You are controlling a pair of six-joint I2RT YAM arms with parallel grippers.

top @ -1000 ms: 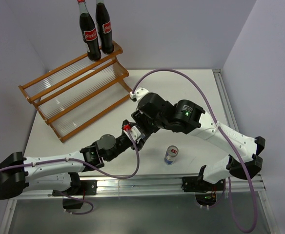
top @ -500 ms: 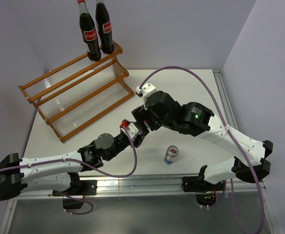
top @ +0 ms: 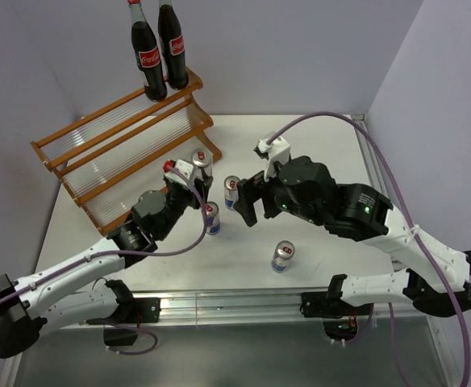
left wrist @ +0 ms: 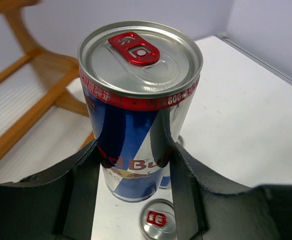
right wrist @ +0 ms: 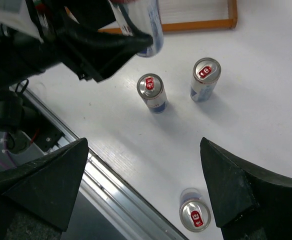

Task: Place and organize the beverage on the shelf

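My left gripper (top: 197,171) is shut on a blue-and-silver can (top: 202,161), held upright above the table by the shelf's (top: 122,157) lower right end. In the left wrist view the can (left wrist: 136,100) fills the gap between my fingers (left wrist: 183,180). Three more cans stand on the table (top: 211,218) (top: 231,192) (top: 282,255). Two cola bottles (top: 149,60) (top: 172,44) stand on the shelf's top tier. My right gripper (top: 242,200) is open and holds nothing, just right of the middle can. In the right wrist view its wide-open gripper (right wrist: 143,185) hangs above the table.
The table's metal front rail (right wrist: 111,190) runs just below the nearest can (right wrist: 195,215). Purple cables loop over both arms. Walls close in at the back and right. The shelf's lower rail (right wrist: 201,22) lies beyond the cans.
My left gripper shut on a can and carried it up and left toward the shelf. My right gripper opened and rose, and two cans on the table came into view.
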